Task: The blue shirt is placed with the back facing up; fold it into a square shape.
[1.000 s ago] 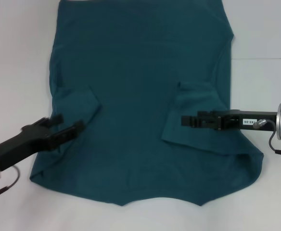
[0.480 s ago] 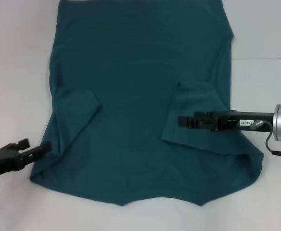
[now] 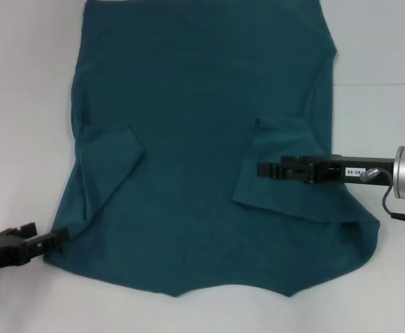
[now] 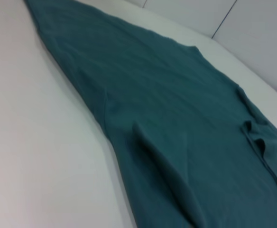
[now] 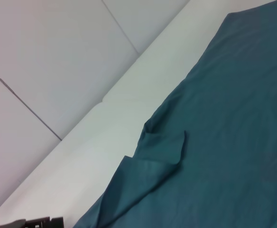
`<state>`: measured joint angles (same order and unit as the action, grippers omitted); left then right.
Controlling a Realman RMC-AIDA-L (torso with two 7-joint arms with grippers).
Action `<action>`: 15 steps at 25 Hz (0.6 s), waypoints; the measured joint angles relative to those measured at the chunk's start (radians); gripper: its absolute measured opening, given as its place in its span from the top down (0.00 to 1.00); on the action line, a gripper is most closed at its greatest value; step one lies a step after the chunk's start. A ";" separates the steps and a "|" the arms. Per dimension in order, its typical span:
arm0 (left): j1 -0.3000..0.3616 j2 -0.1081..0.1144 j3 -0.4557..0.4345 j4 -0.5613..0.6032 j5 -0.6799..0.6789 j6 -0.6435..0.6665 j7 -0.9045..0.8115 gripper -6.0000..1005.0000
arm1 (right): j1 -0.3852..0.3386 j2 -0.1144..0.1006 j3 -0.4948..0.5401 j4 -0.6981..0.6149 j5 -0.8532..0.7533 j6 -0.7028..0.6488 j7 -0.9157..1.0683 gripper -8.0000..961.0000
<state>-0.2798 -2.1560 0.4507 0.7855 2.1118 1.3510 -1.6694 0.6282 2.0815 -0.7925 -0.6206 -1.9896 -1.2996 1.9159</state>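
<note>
The blue shirt lies flat on the white table, plain side up, with both short sleeves folded inward. Its left sleeve and right sleeve rest on the body. My left gripper is low at the shirt's near left corner, open and empty, with its tips at the cloth's edge. My right gripper hovers over the folded right sleeve, pointing toward the shirt's middle. The left wrist view looks across the shirt. In the right wrist view I see the shirt and, farther off, the left gripper.
The white table shows bare on both sides of the shirt and in front of its near edge. A seam line in the table top runs along the right side. The shirt's far end passes out of the head view.
My left gripper has drawn back from the folded left sleeve, down and to the left, to the shirt's near left corner. The right gripper has barely shifted. The shirt lies as before.
</note>
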 joint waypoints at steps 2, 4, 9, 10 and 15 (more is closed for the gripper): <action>-0.002 0.001 0.000 0.000 0.015 0.000 -0.010 0.10 | 0.000 -0.001 0.003 0.001 0.000 0.000 0.000 0.05; -0.005 0.002 0.001 0.000 0.033 0.000 -0.020 0.10 | -0.001 -0.002 0.007 0.001 0.000 -0.003 0.000 0.05; -0.010 0.002 0.005 0.000 0.060 -0.001 -0.033 0.10 | -0.002 -0.003 0.015 0.002 0.000 -0.007 0.000 0.05; -0.010 0.002 0.006 0.000 0.062 -0.001 -0.036 0.10 | -0.002 -0.003 0.015 0.002 0.000 -0.007 0.000 0.05; -0.014 0.004 0.009 0.004 0.083 0.006 -0.050 0.10 | -0.004 -0.004 0.015 0.003 0.000 -0.009 0.000 0.05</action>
<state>-0.2942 -2.1518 0.4599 0.7892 2.1950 1.3573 -1.7193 0.6246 2.0773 -0.7775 -0.6174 -1.9894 -1.3087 1.9159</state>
